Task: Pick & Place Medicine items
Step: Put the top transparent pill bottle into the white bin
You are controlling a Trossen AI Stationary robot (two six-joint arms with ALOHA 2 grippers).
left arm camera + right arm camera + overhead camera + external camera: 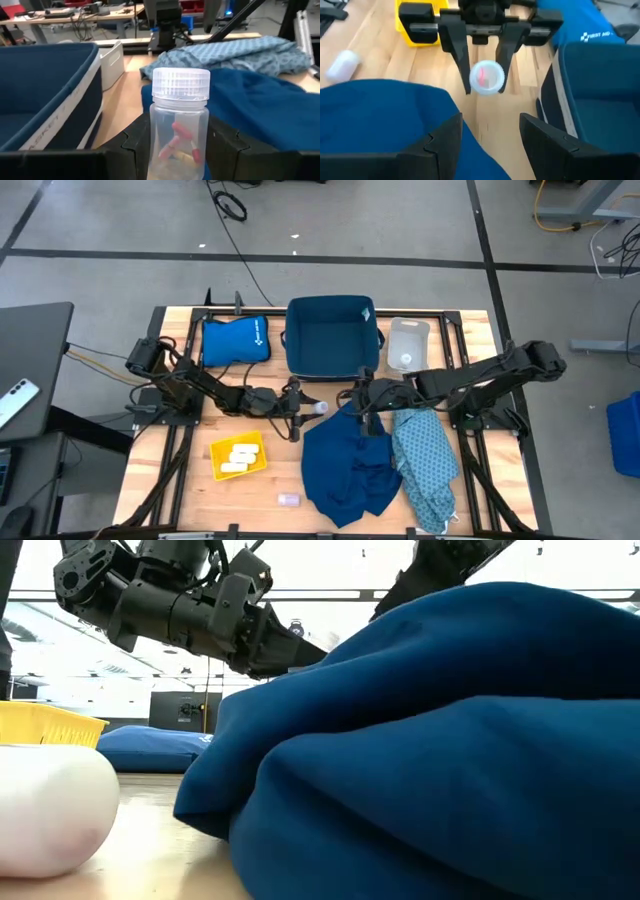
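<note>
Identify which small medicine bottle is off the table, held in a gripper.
The capsule bottle with the white ribbed cap, clamped in the left gripper. The other small bottle lies loose near the table's front edge.

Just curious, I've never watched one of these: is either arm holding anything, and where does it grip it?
The left pincer holds a clear pill bottle by the sides of its body, below the white cap. The right pincer stands open, holding nothing.

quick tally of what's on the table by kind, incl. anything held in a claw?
Pill bottles: 2, one held in the left claw, one lying near the front edge
Blue cloths: 2
Yellow tray: 1
Blue bin: 1
Blue pouch: 1
Clear container: 1
Total: 8, not counting what's inside the tray, bin or container
</note>
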